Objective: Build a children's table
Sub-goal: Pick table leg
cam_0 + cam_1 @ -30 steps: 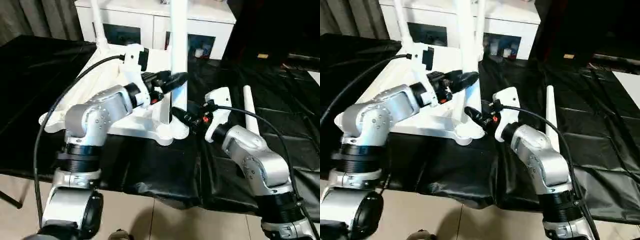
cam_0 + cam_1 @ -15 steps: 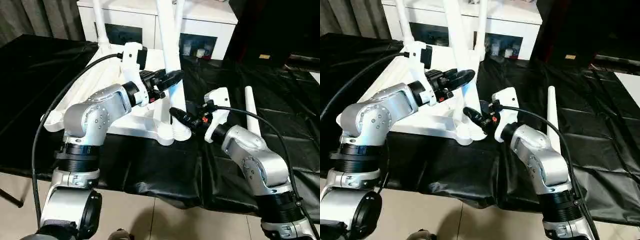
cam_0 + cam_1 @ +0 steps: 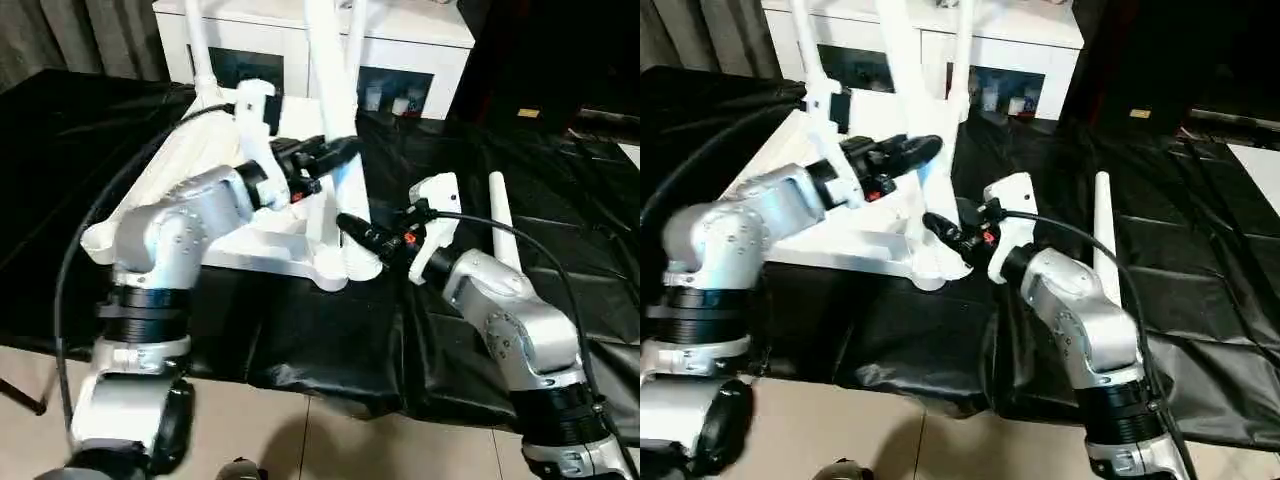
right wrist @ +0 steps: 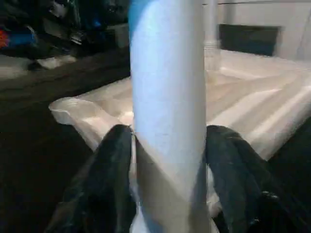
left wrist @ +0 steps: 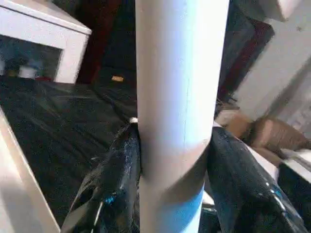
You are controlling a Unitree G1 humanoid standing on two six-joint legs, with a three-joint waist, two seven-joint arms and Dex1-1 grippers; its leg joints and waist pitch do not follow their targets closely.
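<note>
The white table top [image 3: 280, 258] lies upside down on the black cloth. Just beside its near right corner I hold a white leg [image 3: 330, 90], leaning with its top to the left. My left gripper [image 3: 337, 150] is shut on this leg about halfway up; its fingers [image 5: 121, 174] press both sides of the tube [image 5: 180, 97]. Near its lower end my right gripper [image 3: 352, 226] is shut on the same leg [image 4: 167, 97], one black finger [image 4: 112, 170] on each side. Another leg [image 3: 198, 50] stands at the far left corner, and a third [image 3: 960, 50] rises behind.
A loose white leg [image 3: 500, 225] lies on the black cloth right of my right forearm. A white cabinet with glass doors [image 3: 400, 40] stands behind the table top. The cloth-covered surface ends near my body, with pale floor [image 3: 330, 440] below.
The held leg has tipped from upright so that its top leans left. My left gripper closed in on it and barely moved. The right gripper stays low on the leg.
</note>
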